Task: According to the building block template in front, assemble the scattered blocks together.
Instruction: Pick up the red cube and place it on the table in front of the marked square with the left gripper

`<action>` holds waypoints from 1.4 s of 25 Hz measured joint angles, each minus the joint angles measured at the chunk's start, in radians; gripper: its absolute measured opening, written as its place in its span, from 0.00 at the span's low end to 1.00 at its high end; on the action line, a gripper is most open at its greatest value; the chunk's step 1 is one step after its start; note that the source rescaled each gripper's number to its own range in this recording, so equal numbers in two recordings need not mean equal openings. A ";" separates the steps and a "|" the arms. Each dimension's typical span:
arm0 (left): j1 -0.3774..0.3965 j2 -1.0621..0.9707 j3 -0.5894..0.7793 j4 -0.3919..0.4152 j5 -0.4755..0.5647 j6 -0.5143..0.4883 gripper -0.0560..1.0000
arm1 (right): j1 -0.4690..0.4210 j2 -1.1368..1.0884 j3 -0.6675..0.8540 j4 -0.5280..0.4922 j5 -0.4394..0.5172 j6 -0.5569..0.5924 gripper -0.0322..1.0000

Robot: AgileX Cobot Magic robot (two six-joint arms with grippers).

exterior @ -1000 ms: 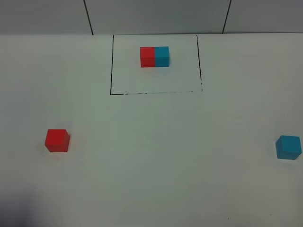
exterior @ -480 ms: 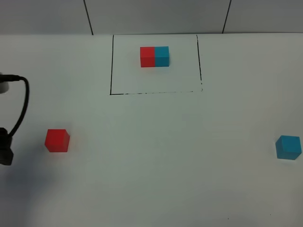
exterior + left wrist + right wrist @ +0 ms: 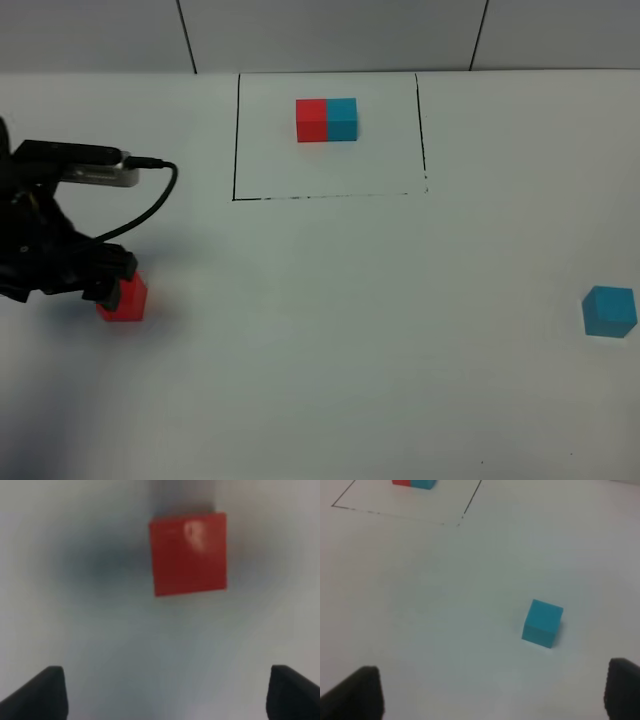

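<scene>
step: grasp small matte red cube (image 3: 124, 300), left edge of the high view, ahead of the left pincer (image 3: 170, 695) | pincers: left wide, empty; right pincer (image 3: 490, 695) wide, empty | cyan-blue matte cube (image 3: 609, 311): right edge, on white bench (image 3: 330, 350) | advice: centre over the cube, square jaws to its faces, descend, then close

Template (image 3: 326, 120) at back — red cube (image 3: 128, 301) left, cyan cube (image 3: 609, 310) right.

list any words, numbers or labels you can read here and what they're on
None readable.
The red cube, blue cube and joined red-blue pair have plain faces.
The black outline is only a drawn line.
The pale patch on the red cube, left wrist view, is too blurred to read.
</scene>
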 joint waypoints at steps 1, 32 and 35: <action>-0.010 0.027 -0.018 0.000 0.002 -0.010 0.91 | 0.000 0.000 0.000 0.000 0.000 0.000 0.80; -0.022 0.241 0.004 0.017 -0.249 -0.103 0.91 | 0.000 0.000 0.000 0.001 0.000 0.000 0.79; -0.022 0.254 0.004 0.018 -0.265 -0.108 0.91 | 0.000 0.000 0.000 0.001 0.000 0.000 0.79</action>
